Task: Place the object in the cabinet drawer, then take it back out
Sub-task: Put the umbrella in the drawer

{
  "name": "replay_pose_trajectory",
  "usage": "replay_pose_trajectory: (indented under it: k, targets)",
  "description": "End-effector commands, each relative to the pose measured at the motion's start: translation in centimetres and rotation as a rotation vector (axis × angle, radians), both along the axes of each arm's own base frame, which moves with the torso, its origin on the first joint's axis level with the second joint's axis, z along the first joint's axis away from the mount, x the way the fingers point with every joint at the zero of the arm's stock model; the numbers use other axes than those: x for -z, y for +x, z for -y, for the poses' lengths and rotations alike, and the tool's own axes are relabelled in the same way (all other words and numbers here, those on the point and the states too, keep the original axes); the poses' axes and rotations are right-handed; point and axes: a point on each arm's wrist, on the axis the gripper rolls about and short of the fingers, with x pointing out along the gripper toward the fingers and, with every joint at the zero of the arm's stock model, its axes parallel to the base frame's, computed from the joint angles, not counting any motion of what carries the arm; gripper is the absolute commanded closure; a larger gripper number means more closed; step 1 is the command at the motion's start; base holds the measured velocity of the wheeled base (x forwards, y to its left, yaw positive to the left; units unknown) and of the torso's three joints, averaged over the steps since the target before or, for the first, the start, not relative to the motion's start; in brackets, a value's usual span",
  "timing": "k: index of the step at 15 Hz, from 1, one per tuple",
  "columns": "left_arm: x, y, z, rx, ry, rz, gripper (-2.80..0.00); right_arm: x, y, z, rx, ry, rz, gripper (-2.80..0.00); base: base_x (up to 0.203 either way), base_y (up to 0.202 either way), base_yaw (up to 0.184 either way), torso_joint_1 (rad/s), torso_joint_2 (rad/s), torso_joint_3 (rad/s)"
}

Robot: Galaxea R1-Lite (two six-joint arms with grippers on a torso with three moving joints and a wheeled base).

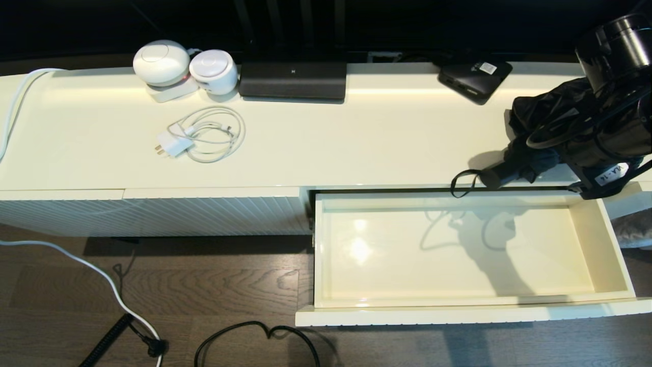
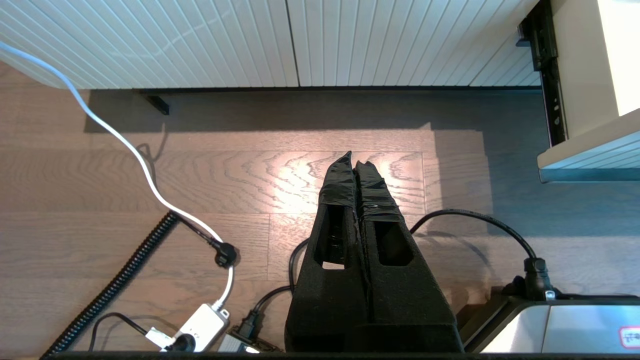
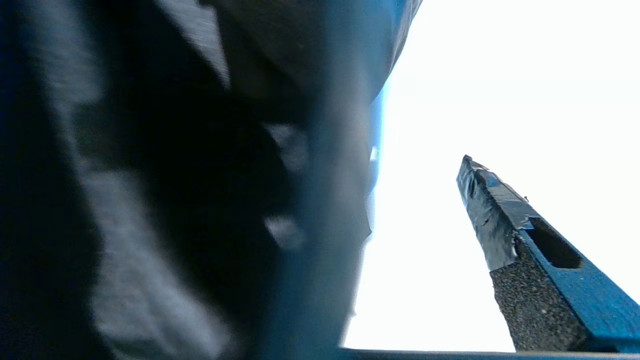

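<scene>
The black folding umbrella (image 1: 555, 127) is at the far right of the cabinet top, its stubby handle (image 1: 501, 174) jutting over the front edge and its wrist loop (image 1: 461, 184) hanging above the drawer. The cream drawer (image 1: 616, 255) stands pulled out with nothing inside. My right gripper (image 1: 586, 140) is at the bunched fabric; in the right wrist view the umbrella (image 3: 175, 175) fills one side and one finger (image 3: 492, 215) stands well clear of it, so the gripper (image 3: 345, 165) is open. My left gripper (image 2: 354, 157) is shut on nothing, low over the wooden floor.
On the cabinet top are a flat black box with a white label (image 1: 473, 77), a black device (image 1: 293, 80), two white round gadgets (image 1: 183, 66) and a white charger with coiled cable (image 1: 201, 135). Cables (image 2: 150, 185) and a power strip lie on the floor beside the drawer's corner (image 2: 585, 150).
</scene>
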Motion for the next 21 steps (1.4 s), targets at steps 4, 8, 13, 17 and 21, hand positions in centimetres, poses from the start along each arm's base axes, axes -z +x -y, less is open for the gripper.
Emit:
replay_pose_trajectory:
  k: [4, 8, 13, 17, 21]
  targets:
    - [0.0, 0.0, 0.0, 0.0, 0.0, 0.002, 0.0, 0.6, 0.7, -0.1, -0.005, -0.003, -0.001, -2.8, 0.0, 0.0, 0.0, 0.0, 0.0, 0.0]
    - [0.0, 0.0, 0.0, 0.0, 0.0, 0.001, 0.0, 0.4, 0.6, 0.0, -0.01, -0.009, 0.002, 0.0, 0.0, 0.0, 0.0, 0.0, 0.0, 0.0]
    - [0.0, 0.0, 0.0, 0.0, 0.0, 0.001, 0.0, 1.3, 0.9, 0.0, -0.023, 0.006, -0.01, 0.0, 0.0, 0.0, 0.0, 0.0, 0.0, 0.0]
    - [0.0, 0.0, 0.0, 0.0, 0.0, 0.001, 0.0, 2.6, 1.2, 0.1, -0.02, 0.0, -0.034, 0.0, 0.0, 0.0, 0.0, 0.0, 0.0, 0.0]
    - [0.0, 0.0, 0.0, 0.0, 0.0, 0.001, 0.0, 2.5, 0.8, 0.0, -0.019, 0.007, -0.029, 0.0, 0.0, 0.0, 0.0, 0.0, 0.0, 0.0]
